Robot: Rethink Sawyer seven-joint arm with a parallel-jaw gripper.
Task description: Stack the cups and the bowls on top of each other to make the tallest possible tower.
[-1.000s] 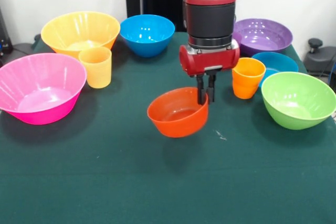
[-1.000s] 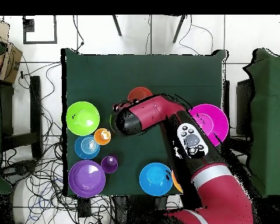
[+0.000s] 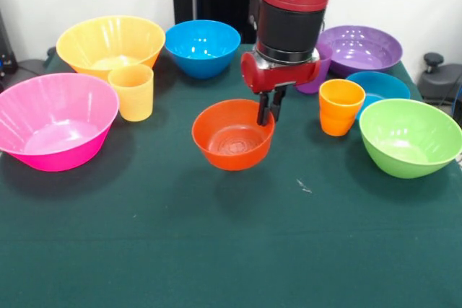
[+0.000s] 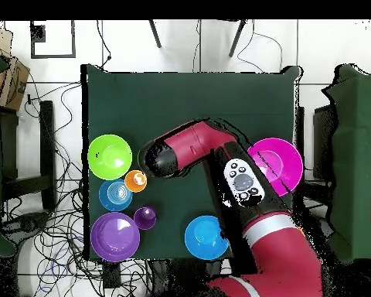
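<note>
My gripper (image 3: 268, 115) hangs over the table's middle, its fingers closed over the right rim of the small red-orange bowl (image 3: 231, 136), which looks held just off the cloth. The orange cup (image 3: 339, 106) stands upright to the right, apart from the bowl; it also shows in the overhead view (image 4: 136, 181). The yellow-orange cup (image 3: 132, 91) stands at the left, in front of the big yellow bowl (image 3: 110, 45). The purple cup (image 3: 318, 76) is partly hidden behind my wrist. In the overhead view my arm (image 4: 190, 148) hides the red-orange bowl.
The big pink bowl (image 3: 54, 120) sits at the left and the lime green bowl (image 3: 410, 137) at the right. The medium blue bowl (image 3: 203, 47), the wide purple bowl (image 3: 361, 48) and the small blue bowl (image 3: 379, 86) stand along the far side.
</note>
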